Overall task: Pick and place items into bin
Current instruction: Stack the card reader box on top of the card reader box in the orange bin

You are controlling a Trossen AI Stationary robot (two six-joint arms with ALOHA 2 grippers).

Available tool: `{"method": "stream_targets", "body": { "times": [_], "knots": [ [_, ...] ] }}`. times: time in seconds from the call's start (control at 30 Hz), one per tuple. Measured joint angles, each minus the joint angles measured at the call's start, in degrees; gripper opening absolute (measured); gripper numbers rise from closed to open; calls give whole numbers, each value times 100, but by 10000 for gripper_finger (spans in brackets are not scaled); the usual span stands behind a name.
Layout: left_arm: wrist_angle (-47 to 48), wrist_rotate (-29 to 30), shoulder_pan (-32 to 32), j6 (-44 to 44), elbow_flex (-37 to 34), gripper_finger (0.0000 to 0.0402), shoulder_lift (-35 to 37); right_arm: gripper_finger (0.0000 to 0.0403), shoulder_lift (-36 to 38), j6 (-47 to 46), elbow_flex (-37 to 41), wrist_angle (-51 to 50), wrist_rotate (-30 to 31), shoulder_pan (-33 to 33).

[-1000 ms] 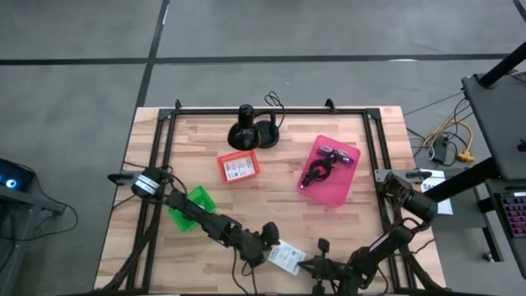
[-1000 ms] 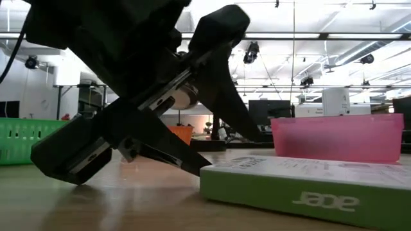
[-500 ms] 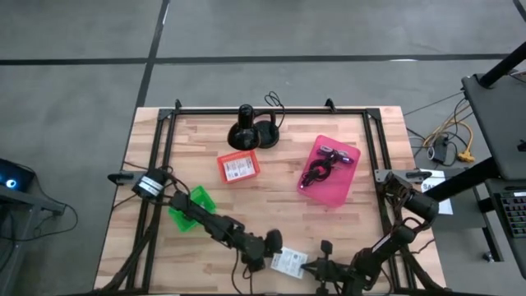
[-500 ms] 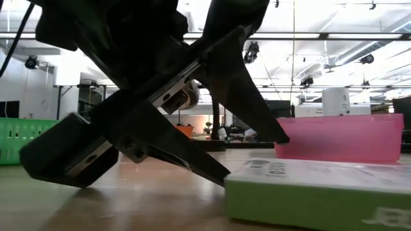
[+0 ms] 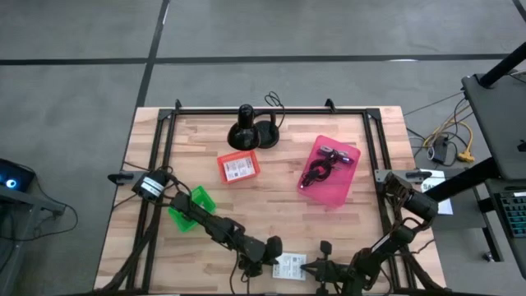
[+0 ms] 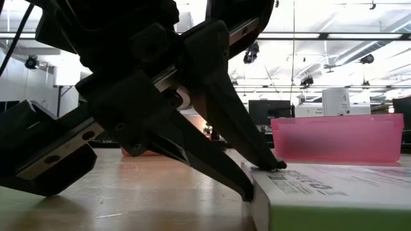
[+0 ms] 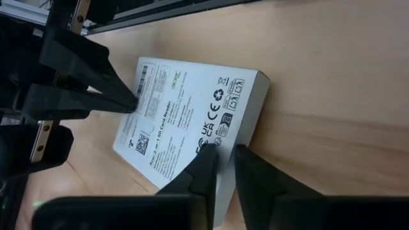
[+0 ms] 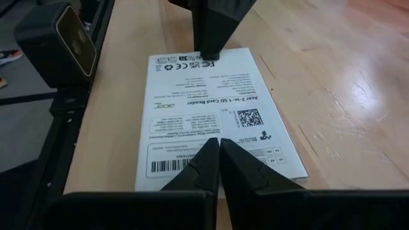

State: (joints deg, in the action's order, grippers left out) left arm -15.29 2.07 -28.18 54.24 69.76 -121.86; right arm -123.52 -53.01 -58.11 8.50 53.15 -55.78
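The left pincer [image 5: 278,256], fingers nearly together, presses onto the white box [image 5: 289,265] at the tabletop [image 5: 271,197] near edge, facing the closed right pincer [image 5: 316,267].

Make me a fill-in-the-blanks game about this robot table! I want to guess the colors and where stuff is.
1. The bin holding the black cable is ______.
2. The small bin with a white card inside is ______.
3. The white box lies on the table's ______ edge, between the left gripper and the right gripper.
4. The green bin sits under the ______ arm.

Missing words: pink; red; near; left
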Motion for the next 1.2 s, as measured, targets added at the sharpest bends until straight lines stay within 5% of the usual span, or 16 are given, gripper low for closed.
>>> {"method": "stream_targets", "body": {
  "times": [0.53,1.03,1.2],
  "knots": [
    [-15,161,19,-57,205,14,-17,8,79,216,20,89,366,-78],
    [-141,551,63,-285,205,14,-23,8,965,220,26,-973,527,-380],
    [-94,499,59,-291,196,14,-17,8,1424,-889,21,-2024,-250,-606]
  ]
}}
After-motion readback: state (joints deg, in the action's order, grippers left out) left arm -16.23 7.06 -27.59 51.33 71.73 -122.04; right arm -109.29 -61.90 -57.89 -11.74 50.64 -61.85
